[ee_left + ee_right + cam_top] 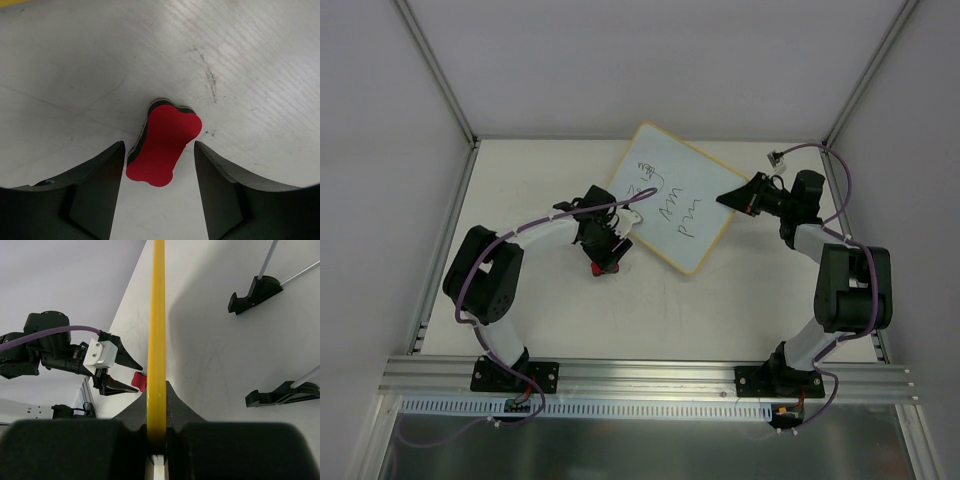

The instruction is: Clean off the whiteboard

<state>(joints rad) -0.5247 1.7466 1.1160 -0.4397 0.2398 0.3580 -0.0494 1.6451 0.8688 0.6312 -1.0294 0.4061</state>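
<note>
Light: we log even, diffuse overhead brightness in the top view | shadows: soft, faint on the counter (660, 300) | left wrist: counter scratches sharp, left tool (159, 146) dark, underlit | right wrist: near whiteboard (158, 315) edge blurred, right tool (158, 396) black, defocused

Whiteboard (692, 175) is tilted up off the worktop (650, 320), rotated, one corner near the middle of the far edge. Black scribbles across its left half. Right gripper (725, 198) comes in from the right side, jaws tapered together onto the board's right edge. Left gripper (604, 255) points down left of centre, over a red eraser (599, 268) just beside the board's near-left edge.
</note>
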